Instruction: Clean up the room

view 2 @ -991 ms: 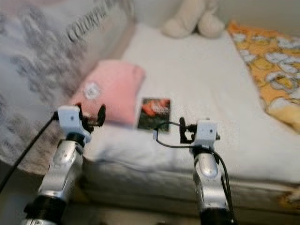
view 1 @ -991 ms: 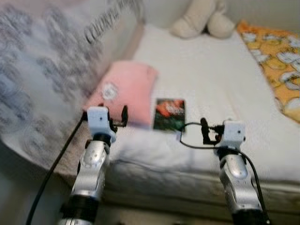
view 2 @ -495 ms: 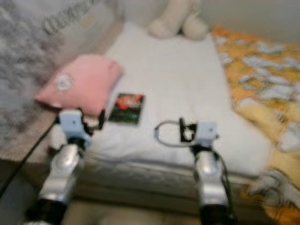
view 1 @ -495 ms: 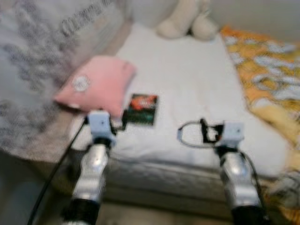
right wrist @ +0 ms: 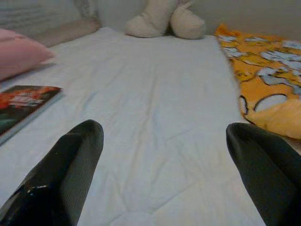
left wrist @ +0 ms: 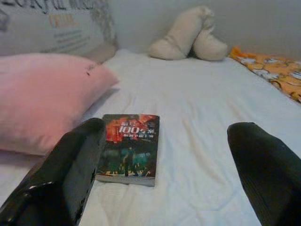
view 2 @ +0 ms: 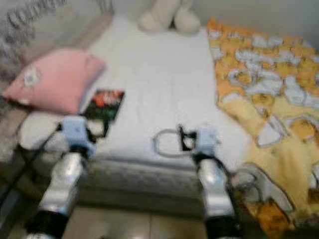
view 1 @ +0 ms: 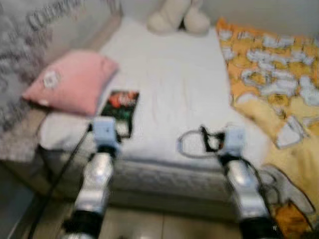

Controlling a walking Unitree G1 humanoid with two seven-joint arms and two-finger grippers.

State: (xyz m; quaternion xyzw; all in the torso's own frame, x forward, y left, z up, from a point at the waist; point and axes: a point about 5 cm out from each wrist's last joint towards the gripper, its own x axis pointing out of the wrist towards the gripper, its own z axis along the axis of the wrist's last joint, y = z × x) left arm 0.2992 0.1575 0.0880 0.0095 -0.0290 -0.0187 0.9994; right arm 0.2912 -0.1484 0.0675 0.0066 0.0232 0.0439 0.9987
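A dark-covered book [left wrist: 128, 148] with red print lies flat on the white mattress [view 1: 169, 79], close to the front edge and beside a pink pillow [view 1: 67, 82]. My left gripper [left wrist: 168, 136] hangs open just short of the book, level with the bed's edge. The right gripper [right wrist: 164, 132] is open too, over bare mattress to the right of the book [right wrist: 21, 106]. A yellow patterned blanket [view 1: 271, 74] covers the bed's right side and spills over its corner. A cream plush toy [view 1: 177, 17] sits at the head of the bed.
Grey printed fabric [view 1: 20, 59] rises along the bed's left side. The blanket's hanging end [view 1: 289, 199] reaches the floor at the right. Pale floor [view 1: 164, 226] lies below the mattress front. A cable loop [view 1: 187, 144] sticks out by my right wrist.
The camera has swung to the right: pillow and book slid left in the picture and far more of the yellow blanket shows. Both arms have shifted, fingers open.
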